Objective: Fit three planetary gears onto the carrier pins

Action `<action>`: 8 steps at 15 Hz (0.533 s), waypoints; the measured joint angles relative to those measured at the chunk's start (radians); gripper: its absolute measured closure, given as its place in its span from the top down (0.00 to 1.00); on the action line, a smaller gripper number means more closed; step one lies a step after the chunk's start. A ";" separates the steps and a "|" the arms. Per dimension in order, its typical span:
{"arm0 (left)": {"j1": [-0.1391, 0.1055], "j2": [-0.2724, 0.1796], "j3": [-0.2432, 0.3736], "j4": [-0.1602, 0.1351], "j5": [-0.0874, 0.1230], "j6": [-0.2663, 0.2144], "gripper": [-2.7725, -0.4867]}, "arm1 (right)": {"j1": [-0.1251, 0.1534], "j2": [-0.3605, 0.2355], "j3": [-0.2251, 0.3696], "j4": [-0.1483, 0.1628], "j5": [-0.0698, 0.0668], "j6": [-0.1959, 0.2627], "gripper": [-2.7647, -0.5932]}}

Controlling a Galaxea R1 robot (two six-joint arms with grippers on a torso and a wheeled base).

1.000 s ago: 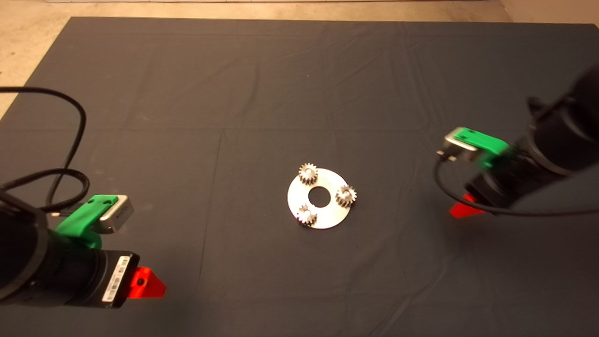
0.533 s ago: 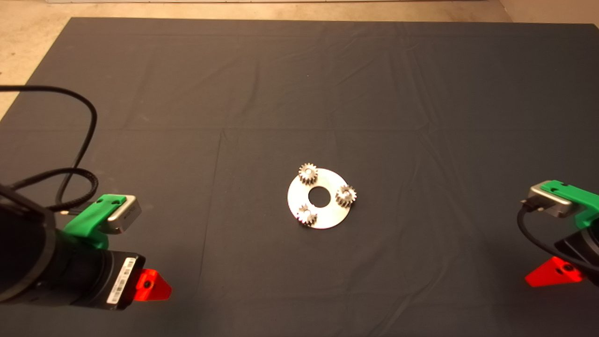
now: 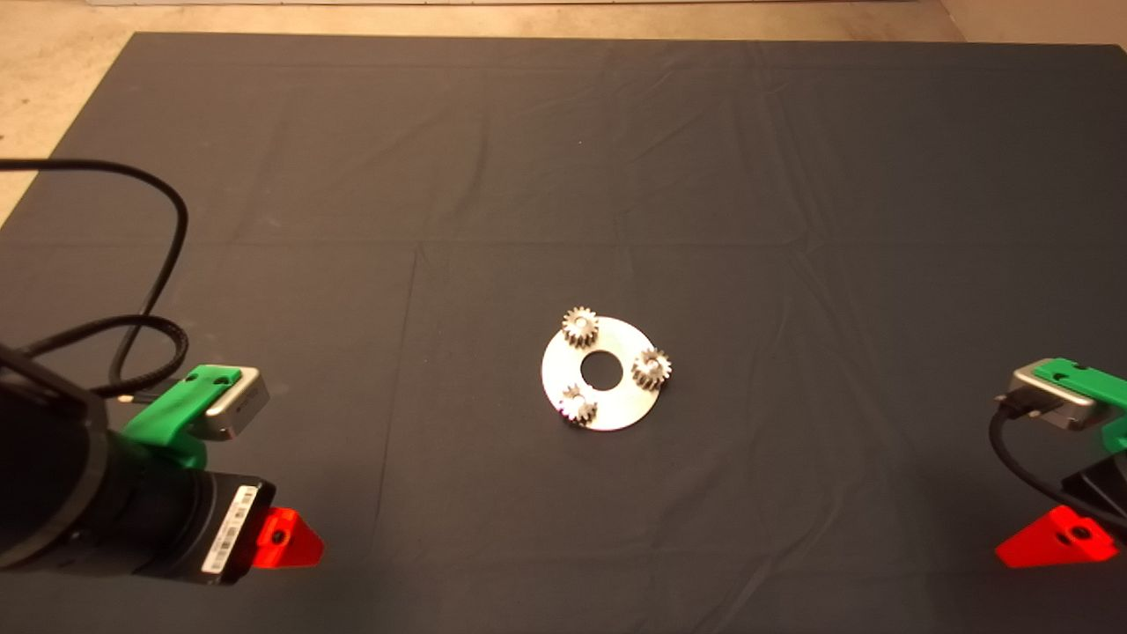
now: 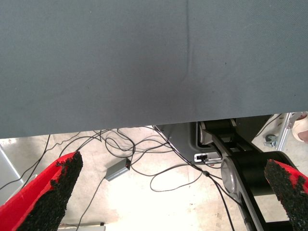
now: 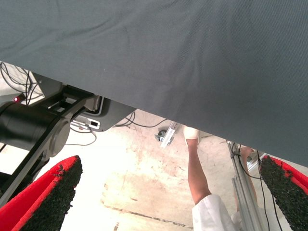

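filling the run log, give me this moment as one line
gears: three planetary gears seated on carrier pins of disc | left gripper: parked lower left, open | right gripper: parked lower right, open

Overhead view of a dark mat (image 3: 352, 176): shiny metal disc (image 3: 616, 401) w/ centre hole near the middle, three planetary gears (image 3: 580, 327) seated on its carrier pins (image 3: 578, 404). Left gripper (image 3: 286, 539) sits at lower-left edge, right gripper (image 3: 1052, 537) at lower-right, both well apart from the disc.

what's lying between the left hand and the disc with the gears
Only bare dark mat, as the head view shows; the left hand waits at the lower left edge, well apart from the disc and its three planetary gears.
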 joint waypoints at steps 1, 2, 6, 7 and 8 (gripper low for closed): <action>0.000 0.000 0.000 0.000 0.001 0.000 0.99 | 0.002 0.000 0.001 0.000 0.000 0.000 0.99; 0.000 0.000 0.000 0.000 0.000 0.000 0.99 | 0.003 -0.001 0.001 0.000 0.000 0.000 0.99; 0.000 0.003 0.000 0.000 0.000 0.000 0.99 | 0.005 -0.011 0.002 0.001 0.000 0.001 0.99; 0.000 0.003 0.000 0.000 0.000 0.000 0.99 | 0.005 -0.011 0.002 0.001 0.000 0.001 0.99; 0.000 0.003 0.000 0.000 0.000 0.000 0.99 | 0.008 -0.011 0.002 0.001 0.000 0.001 0.99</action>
